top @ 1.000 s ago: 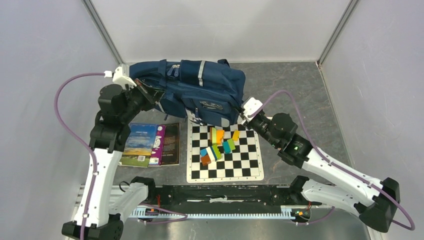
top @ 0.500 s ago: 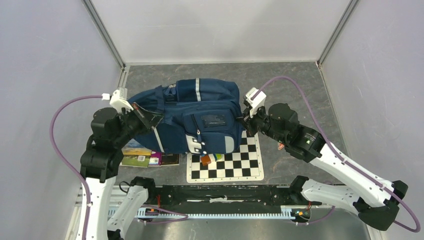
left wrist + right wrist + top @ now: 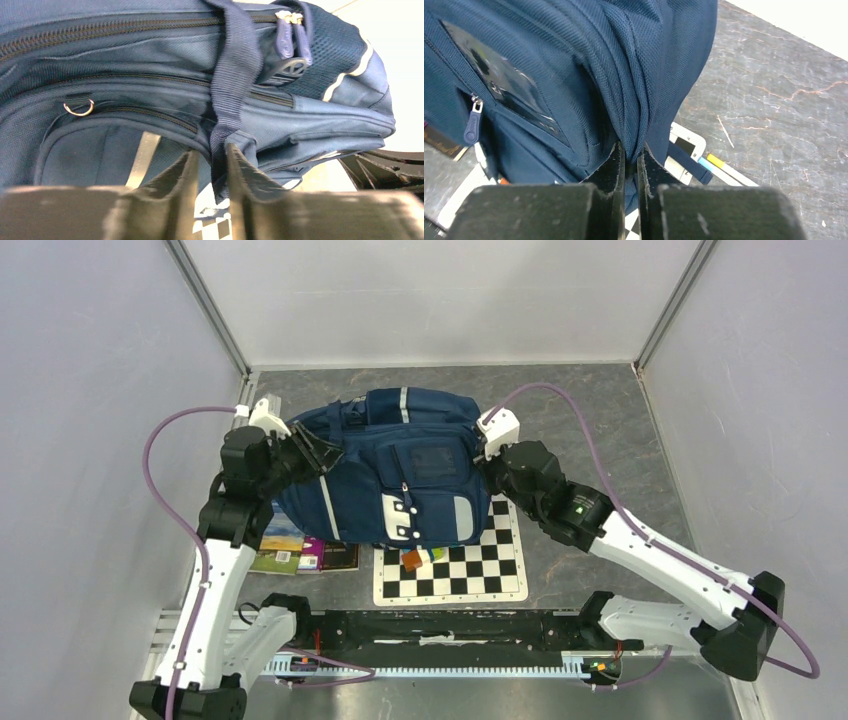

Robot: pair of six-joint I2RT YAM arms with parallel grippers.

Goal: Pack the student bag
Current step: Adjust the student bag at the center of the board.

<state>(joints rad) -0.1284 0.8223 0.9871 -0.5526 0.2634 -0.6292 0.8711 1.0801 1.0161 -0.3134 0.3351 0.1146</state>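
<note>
A navy bag [image 3: 420, 480] of coarse woven nylon, with grey reflective stripes and zipped front pockets, is held in the air over the far edge of a chessboard [image 3: 480, 565] on the veined grey tabletop [image 3: 590, 410]. An arm flanks it on each side. Left of the chessboard, the left end effector [image 3: 211, 150] has its dark jaws nearly together around a ribbed webbing strap [image 3: 232, 75] at the bag's side; whether they pinch it cannot be told. Above the chessboard's right corner, the right end effector [image 3: 631, 146] is clamped tight on a fold of the bag's textured fabric. An orange block [image 3: 411, 560] peeks out at the bag's foot on the chessboard, and glossy books [image 3: 300, 552] lie flat just left of the chessboard, partly under the bag. A second earlier the bag was held higher over the far edge of the chessboard, leaving a cluster of coloured blocks and the books in plain sight; now it is lower, pockets facing up, and covers most of them.
</note>
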